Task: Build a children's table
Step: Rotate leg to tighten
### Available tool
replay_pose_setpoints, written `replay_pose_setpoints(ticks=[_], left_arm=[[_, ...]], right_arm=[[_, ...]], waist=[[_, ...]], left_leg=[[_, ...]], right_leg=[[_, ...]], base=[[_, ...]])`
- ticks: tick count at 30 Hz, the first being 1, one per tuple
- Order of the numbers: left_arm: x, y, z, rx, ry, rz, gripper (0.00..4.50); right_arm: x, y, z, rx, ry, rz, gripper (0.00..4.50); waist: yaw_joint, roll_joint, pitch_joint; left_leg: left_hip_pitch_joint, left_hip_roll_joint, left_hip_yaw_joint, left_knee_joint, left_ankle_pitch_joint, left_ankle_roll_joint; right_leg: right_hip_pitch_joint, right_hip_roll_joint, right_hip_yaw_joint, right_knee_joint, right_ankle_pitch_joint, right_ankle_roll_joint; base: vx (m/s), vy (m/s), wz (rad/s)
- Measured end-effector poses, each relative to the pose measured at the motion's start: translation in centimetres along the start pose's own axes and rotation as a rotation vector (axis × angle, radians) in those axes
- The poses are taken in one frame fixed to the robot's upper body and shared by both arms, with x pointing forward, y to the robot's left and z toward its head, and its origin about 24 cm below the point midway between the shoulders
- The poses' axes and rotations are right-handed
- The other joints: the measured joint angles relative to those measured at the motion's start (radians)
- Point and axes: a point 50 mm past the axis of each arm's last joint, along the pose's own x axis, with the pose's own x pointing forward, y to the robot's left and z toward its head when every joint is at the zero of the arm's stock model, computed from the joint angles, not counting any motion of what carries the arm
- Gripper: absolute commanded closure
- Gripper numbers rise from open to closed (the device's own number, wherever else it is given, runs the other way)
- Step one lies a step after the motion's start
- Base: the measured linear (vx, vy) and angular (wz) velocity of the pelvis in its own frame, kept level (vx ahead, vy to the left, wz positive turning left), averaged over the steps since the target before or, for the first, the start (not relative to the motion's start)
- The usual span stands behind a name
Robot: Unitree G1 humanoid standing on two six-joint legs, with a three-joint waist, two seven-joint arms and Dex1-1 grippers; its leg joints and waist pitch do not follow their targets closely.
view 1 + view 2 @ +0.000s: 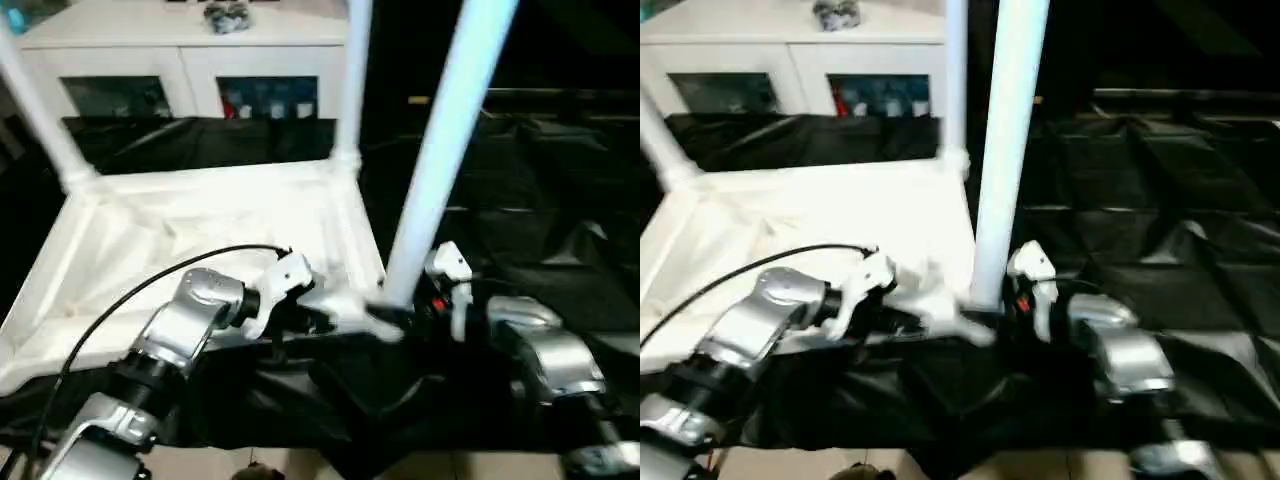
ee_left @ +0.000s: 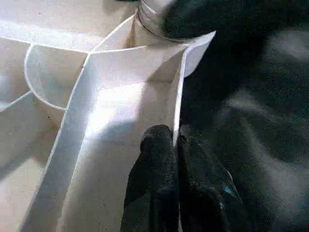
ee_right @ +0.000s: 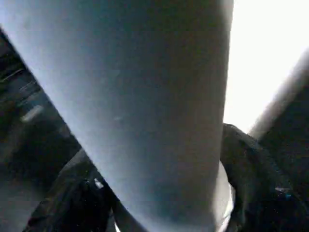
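White cabinet (image 1: 180, 45) with glass doors at back; black cloth (image 1: 540, 190) beneath.

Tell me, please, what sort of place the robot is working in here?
Probably an indoor room, a home or a lab staged like one. A white cabinet with glass doors stands behind the work, black cloth covers the work surface, and a strip of pale floor shows at the near edge.
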Motion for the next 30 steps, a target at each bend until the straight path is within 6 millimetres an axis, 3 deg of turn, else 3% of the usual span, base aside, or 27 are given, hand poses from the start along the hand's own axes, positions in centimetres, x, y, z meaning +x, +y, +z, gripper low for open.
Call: replay_pose_setpoints(ticks=[2,10,13,17,25,30], left_arm=[[0.7,0.3,0.3,-0.041,-0.019,0.08,4.5],[1.8,0.4,0.9,-0.103,-0.037,0.205,4.5],[1.8,0.4,1.0,-0.101,-0.036,0.207,4.5],[1.3,0.3,0.9,-0.056,-0.028,0.173,4.5],[0.1,0.2,0.6,0.006,-0.01,0.079,4.5],[-1.0,0.2,0.2,0.054,0.019,-0.021,4.5]], right_arm=[[1.4,-0.4,0.2,0.037,-0.036,-0.129,1.84],[4.0,-0.7,0.6,0.076,-0.083,-0.363,1.84],[4.1,-0.7,0.7,0.077,-0.089,-0.369,1.14],[3.8,-0.5,0.7,0.05,-0.089,-0.294,0.69],[2.4,-0.3,0.6,-0.051,-0.062,-0.11,0.69],[0.0,0.2,0.2,-0.104,-0.001,0.097,0.69]], waist=[[-0.017,-0.001,0.0],[-0.037,-0.002,-0.002],[-0.039,-0.002,-0.002],[-0.04,-0.003,-0.001],[-0.032,-0.004,-0.001],[-0.008,-0.004,0.0]], left_leg=[[0.002,0.0,0.0,0.0,0.0,0.0],[0.002,-0.001,-0.001,0.0,0.0,0.0],[0.002,-0.001,-0.001,0.0,0.0,0.0],[0.001,-0.001,-0.001,0.0,0.0,0.0],[-0.001,0.001,-0.001,-0.002,0.0,0.0],[-0.003,0.001,-0.001,-0.001,0.0,0.0]], right_leg=[[0.001,0.0,0.0,0.0,0.0,0.0],[0.0,0.0,0.0,-0.001,0.0,0.001],[-0.001,0.0,0.0,-0.001,0.0,0.001],[-0.002,0.0,0.0,-0.001,0.0,0.0],[-0.004,0.0,-0.002,0.0,0.003,-0.005],[-0.004,0.0,-0.002,-0.001,0.003,-0.004]], base=[[0.0,0.0,0.0],[0.0,0.0,0.0],[0.0,0.0,0.0],[0.0,0.0,0.0],[0.0,0.0,0.0],[0.0,0.0,0.0]])
